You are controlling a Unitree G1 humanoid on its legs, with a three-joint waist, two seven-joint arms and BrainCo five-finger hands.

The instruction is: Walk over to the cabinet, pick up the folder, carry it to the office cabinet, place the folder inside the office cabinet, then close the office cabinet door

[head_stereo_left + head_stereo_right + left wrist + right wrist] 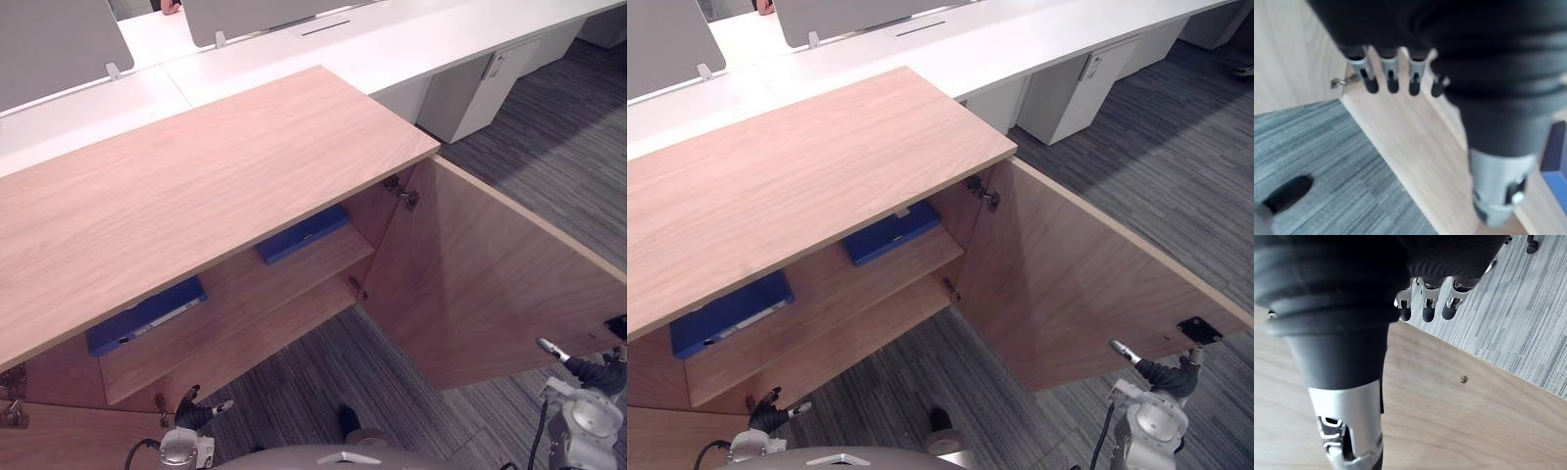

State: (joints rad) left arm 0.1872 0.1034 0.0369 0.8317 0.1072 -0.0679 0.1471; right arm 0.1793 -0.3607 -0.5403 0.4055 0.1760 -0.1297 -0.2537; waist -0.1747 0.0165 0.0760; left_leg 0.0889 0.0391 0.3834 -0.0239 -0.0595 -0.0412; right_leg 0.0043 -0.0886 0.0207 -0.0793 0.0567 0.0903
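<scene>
The wooden office cabinet stands in front of me with its right door swung wide open. Two blue folders lie flat on the shelf inside, one at the left and one further right. A blue folder edge also shows in the left wrist view. My left hand hangs low before the shelf, open and holding nothing. My right hand is open too, close to the lower outer edge of the open door, whose wood face lies just below its fingers.
White desks with grey divider panels run behind the cabinet. A white pedestal unit stands at the right. Grey striped carpet covers the floor. Hinges of a left door show at the lower left.
</scene>
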